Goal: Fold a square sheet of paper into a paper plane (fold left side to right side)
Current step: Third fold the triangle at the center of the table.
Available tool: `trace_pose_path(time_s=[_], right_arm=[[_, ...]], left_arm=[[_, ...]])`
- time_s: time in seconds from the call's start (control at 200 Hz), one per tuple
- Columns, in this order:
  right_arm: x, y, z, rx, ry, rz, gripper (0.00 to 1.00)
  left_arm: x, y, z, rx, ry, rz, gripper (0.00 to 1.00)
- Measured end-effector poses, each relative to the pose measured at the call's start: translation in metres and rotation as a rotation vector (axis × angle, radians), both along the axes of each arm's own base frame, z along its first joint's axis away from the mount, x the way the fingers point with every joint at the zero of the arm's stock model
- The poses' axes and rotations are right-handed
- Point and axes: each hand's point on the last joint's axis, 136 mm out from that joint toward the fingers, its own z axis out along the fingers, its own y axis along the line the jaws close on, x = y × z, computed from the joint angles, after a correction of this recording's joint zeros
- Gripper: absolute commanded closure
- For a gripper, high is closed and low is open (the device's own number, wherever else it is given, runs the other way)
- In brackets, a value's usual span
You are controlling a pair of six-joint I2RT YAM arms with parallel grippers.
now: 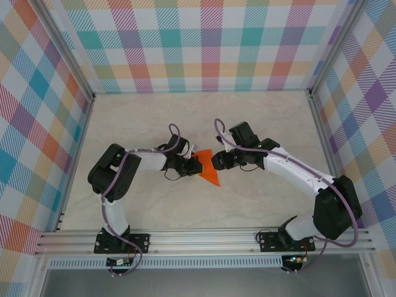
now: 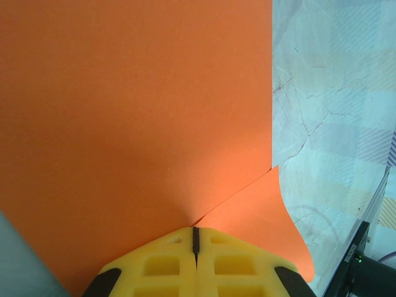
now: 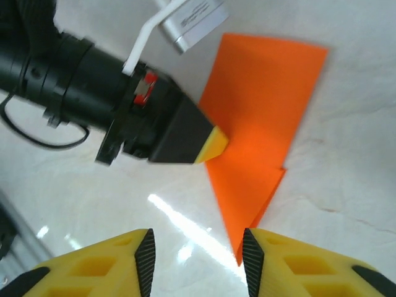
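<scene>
Two arms bend inward from the near rail and meet at mid-table. Down at the left gripper (image 2: 195, 244), the yellow fingers are pressed flat together with just a thin dark seam between them. Their tips sit right on the square sheet of paper (image 2: 136, 111), though whether a layer is pinched in that seam cannot be told. The orange sheet spreads away ahead of those tips. A slanted flap edge runs out from them to the paper's right border, with pale marbled table (image 2: 328, 124) beyond.

Over on the right gripper (image 3: 197, 247), the jaws stand apart with nothing between them. It hovers just short of the paper's sharp point, which lies close by the inner face of one finger (image 3: 297, 263). From there the folded sheet widens to a broad far end, flat on the table, and the left gripper's tip touches its long side edge. From above, the paper lies between the two grippers with its point toward the bases, and checked walls stand behind.
</scene>
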Motion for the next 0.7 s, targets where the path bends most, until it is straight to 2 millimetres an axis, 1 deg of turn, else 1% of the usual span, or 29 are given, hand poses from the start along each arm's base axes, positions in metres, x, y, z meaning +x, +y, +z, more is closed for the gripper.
trace_pose_path(time_s=[0.075,0.18,0.255,0.32,0.5,0.585,0.7], right_arm=[[-0.011,0.007,-0.006,0.053,0.071,0.013,0.77],[-0.017,0.017,-0.016,0.103,0.153,0.016,0.93],[-0.017,0.022,-0.022,0.122,0.194,0.011,0.98],[-0.016,0.026,-0.027,0.134,0.220,0.004,1.00],[-0.013,0.034,-0.038,0.146,0.273,-0.006,1.00],[-0.009,0.038,-0.049,0.143,0.304,-0.015,1.00],[-0.010,0.039,-0.067,0.120,0.355,-0.027,1.00]], left_arm=[[0.000,0.000,0.000,0.000,0.000,0.000,0.99],[0.000,0.000,0.000,0.000,0.000,0.000,0.99],[0.000,0.000,0.000,0.001,0.000,0.000,0.99],[0.000,0.000,0.000,0.001,-0.001,0.001,0.99],[0.000,0.000,0.000,0.003,-0.002,0.001,1.00],[0.000,0.000,0.000,0.005,-0.003,0.002,1.00],[0.000,0.001,0.000,0.008,-0.005,0.003,1.00]])
